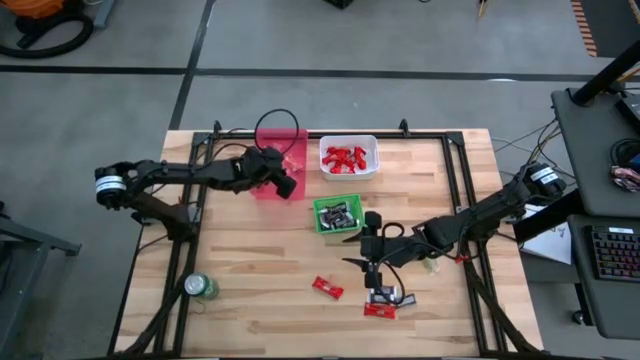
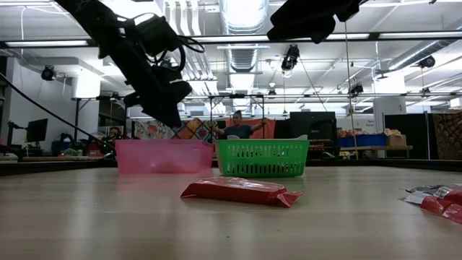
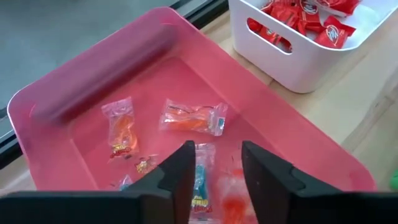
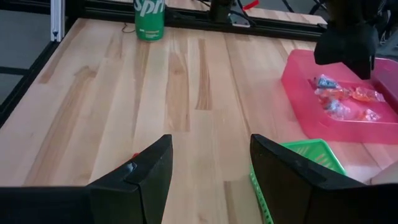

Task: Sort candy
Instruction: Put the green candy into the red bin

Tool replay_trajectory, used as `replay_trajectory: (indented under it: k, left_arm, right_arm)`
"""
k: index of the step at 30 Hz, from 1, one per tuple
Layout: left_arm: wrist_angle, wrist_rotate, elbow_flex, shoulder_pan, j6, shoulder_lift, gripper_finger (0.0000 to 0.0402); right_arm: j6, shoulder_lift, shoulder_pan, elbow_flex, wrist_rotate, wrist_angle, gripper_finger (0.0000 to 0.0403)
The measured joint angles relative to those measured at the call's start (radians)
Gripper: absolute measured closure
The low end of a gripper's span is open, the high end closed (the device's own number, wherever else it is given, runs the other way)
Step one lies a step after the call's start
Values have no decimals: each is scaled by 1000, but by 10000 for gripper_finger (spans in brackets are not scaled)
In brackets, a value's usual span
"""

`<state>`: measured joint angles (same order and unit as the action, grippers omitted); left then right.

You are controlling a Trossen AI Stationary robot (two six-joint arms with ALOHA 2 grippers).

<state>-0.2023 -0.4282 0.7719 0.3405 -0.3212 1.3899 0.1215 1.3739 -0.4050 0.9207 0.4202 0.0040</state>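
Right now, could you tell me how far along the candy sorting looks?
Mostly done: red-wrapped sweets fill the white plastic bin, dark ones lie in the green basket, and clear-wrapped orange and blue sweets sit in the pink plastic bin. In hand: the left gripper hangs open and empty over the pink bin; the right gripper is open above the table. Left: one loose red candy and a small cluster nearby.

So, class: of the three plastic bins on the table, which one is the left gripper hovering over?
The pink translucent plastic bin. The left gripper hangs above it; the white bin holds red candies, and the green mesh basket holds dark ones.
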Motion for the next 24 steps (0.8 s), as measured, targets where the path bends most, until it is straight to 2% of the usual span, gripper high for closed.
replay_trajectory:
  k: [8,24]
  left_arm:
    - [0,0,0,0,-10,0,252]
    - [-1,1,0,-7,-10,-1,248]
  right_arm:
    - [0,0,0,0,0,0,197]
    - [12,1,0,0,0,-1,197]
